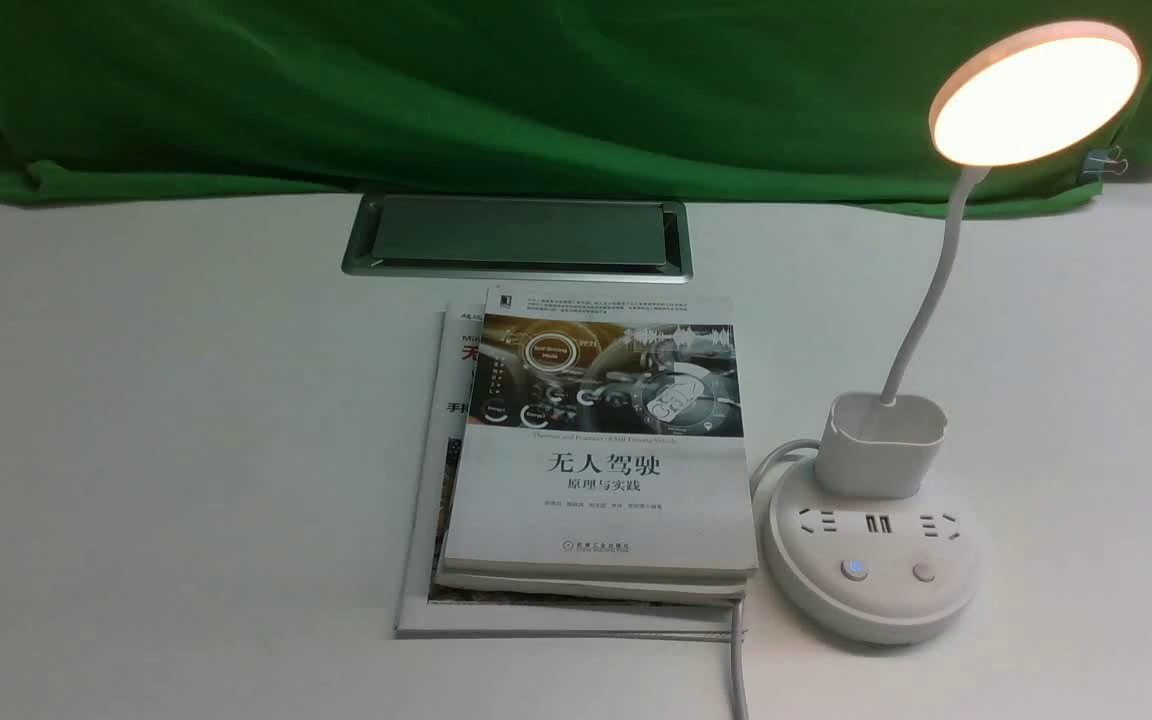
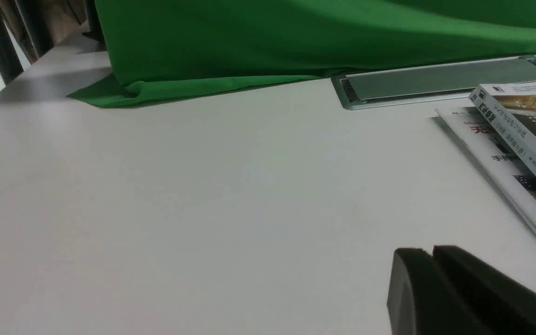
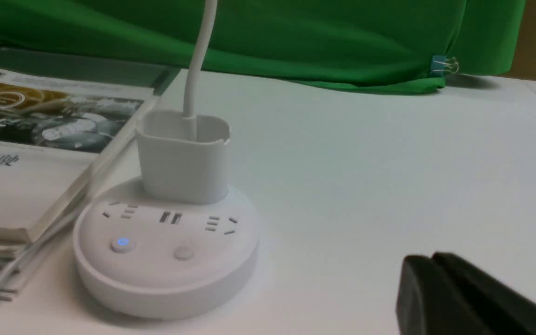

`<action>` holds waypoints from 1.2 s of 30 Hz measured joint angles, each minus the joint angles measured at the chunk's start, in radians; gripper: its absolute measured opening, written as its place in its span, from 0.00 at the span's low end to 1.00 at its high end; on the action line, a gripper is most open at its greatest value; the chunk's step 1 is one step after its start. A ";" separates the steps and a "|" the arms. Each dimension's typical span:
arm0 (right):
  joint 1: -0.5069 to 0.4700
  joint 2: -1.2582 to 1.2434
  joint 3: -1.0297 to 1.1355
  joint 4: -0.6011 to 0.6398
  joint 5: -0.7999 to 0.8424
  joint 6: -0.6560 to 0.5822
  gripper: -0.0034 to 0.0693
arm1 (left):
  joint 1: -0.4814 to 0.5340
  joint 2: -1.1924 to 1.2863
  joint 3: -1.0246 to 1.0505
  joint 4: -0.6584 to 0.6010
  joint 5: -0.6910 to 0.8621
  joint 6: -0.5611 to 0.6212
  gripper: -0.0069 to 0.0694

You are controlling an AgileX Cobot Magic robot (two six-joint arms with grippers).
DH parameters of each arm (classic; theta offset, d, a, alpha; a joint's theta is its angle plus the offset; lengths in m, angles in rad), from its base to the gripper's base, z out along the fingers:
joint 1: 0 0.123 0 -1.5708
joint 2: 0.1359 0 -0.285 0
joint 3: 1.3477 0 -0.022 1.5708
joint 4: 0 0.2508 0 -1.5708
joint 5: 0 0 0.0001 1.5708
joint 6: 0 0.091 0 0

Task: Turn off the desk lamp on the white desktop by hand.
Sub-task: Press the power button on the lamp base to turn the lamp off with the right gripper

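Observation:
The desk lamp (image 1: 1034, 92) is lit, its round disc head glowing at the right of the white desktop (image 1: 156, 420). Its thin neck (image 1: 926, 290) drops into a cup-shaped holder (image 1: 881, 445) on a round socket base (image 1: 871, 565). The base carries a blue-lit button (image 1: 853, 569) and a plain button (image 1: 924, 572). The base (image 3: 165, 251) shows in the right wrist view with both buttons. My right gripper (image 3: 431, 260) is shut and empty, low over the desktop, apart from the base. My left gripper (image 2: 432, 251) is shut and empty over bare desktop.
A stack of books (image 1: 601, 450) lies just left of the base, over a thin magazine. The lamp's white cord (image 1: 736, 660) runs to the front edge. The silver-framed cable hatch (image 1: 516, 238) sits behind the books. Green cloth (image 1: 536, 90) hangs at the back.

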 joint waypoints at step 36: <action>0.000 0.000 0.000 0.061 -0.150 0.313 0.11 | 0.000 0.000 0.000 0.000 0.000 0.000 0.12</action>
